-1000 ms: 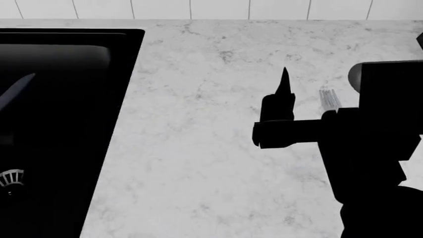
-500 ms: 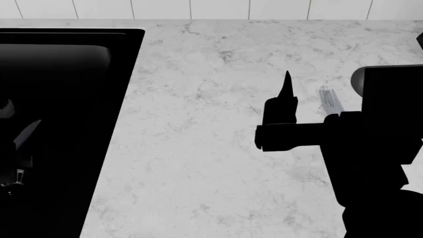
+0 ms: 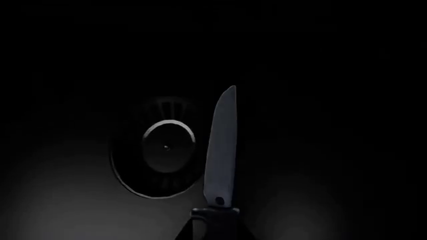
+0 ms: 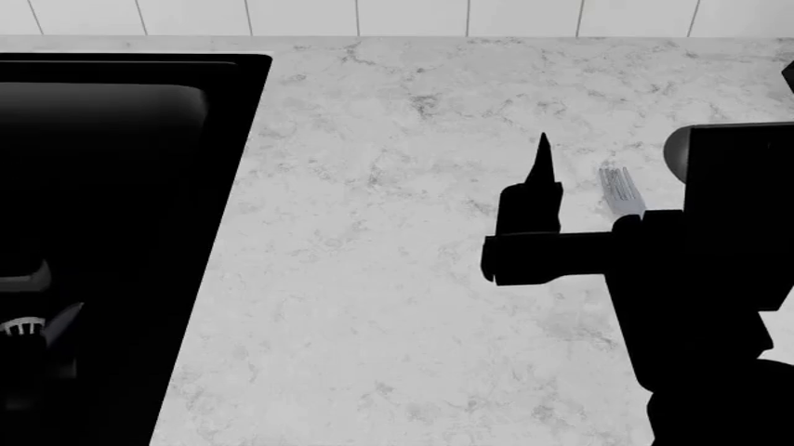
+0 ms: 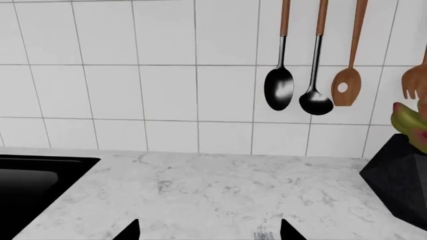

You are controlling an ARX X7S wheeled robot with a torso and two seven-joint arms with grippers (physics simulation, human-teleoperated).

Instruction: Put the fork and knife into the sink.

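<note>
The knife [image 3: 221, 145] points its grey blade out from my left gripper [image 3: 215, 227], which is shut on its black handle. It hangs low inside the black sink [image 4: 125, 186], beside the round silver drain strainer [image 3: 165, 147]. In the head view the blade [image 4: 62, 322] shows dimly next to the drain [image 4: 20, 326]. The pale fork [image 4: 618, 190] lies on the marble counter at the right. My right gripper [image 5: 210, 232] hovers open over it, the tines [image 5: 265, 235] lying between its black fingertips [image 5: 131, 230], close to one of them. One pointed finger [image 4: 541, 167] shows left of the fork.
A white tiled wall [image 5: 167, 75] backs the counter [image 4: 372, 232]. Ladles and wooden utensils [image 5: 313, 60] hang on it. A black faceted bowl with fruit [image 5: 400, 170] stands on the counter beyond the fork. The sink's rim [image 4: 255, 111] runs along the counter's left.
My left gripper has carried the knife down into the sink, toward the drain. The right arm has shifted only slightly.
</note>
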